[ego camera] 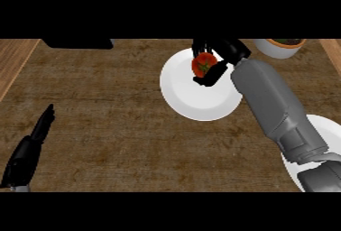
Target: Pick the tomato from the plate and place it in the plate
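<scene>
I see the brown wood-grain counter [120, 117] filling nearly the whole head view, with paler wood strips along its left and right edges. My right forearm [273, 103] is the next biggest thing, a grey limb running from the lower right corner up toward the top middle. Under its upper end lies a white plate [193, 101], round and bare over most of its face. A second white plate [326, 131] shows at the right edge, mostly covered by my forearm. My left hand [30, 149] rests at the lower left, fingers straight and pointing up, touching nothing. At the top right I make out part of a white bowl [283, 47] with something dark inside, and a black object [80, 43] sits at the top left edge. My right hand [223, 56] is over the upper rim of the first plate, its black fingers curled round the red tomato [203, 64], which shows a green patch.
</scene>
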Motion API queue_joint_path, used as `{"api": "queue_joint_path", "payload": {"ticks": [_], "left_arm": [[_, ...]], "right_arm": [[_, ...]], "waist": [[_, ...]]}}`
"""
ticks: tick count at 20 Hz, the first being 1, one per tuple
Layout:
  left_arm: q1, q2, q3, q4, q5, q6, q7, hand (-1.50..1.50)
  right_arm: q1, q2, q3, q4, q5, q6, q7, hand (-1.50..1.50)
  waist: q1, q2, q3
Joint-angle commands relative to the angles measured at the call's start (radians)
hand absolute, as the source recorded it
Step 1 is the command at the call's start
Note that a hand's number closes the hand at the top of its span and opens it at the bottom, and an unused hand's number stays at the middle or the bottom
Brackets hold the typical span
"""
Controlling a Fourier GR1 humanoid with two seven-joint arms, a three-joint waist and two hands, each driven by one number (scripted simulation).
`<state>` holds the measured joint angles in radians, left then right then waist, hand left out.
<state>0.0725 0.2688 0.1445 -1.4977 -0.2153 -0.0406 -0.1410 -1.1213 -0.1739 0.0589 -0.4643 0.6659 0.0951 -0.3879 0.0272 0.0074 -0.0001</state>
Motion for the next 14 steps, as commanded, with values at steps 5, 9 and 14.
{"api": "queue_joint_path", "payload": {"ticks": [5,9,14], "left_arm": [[0.004,-0.028,-0.026,-0.022,-0.035,0.026,0.002,0.00],[-0.021,-0.011,0.001,-0.029,-0.012,0.001,0.033,0.00],[-0.037,-0.022,0.003,0.052,-0.026,0.018,-0.022,0.00]], "right_arm": [[-0.037,0.117,-0.089,0.167,-0.047,-0.073,0.170,-1.50],[-0.034,0.117,-0.103,0.191,-0.045,-0.116,0.102,-1.50],[-0.032,0.086,-0.234,0.190,-0.169,-0.129,-0.004,-1.50]], "waist": [[0.012,0.003,0.000],[0.003,0.002,0.000],[0.008,0.010,0.001]]}}
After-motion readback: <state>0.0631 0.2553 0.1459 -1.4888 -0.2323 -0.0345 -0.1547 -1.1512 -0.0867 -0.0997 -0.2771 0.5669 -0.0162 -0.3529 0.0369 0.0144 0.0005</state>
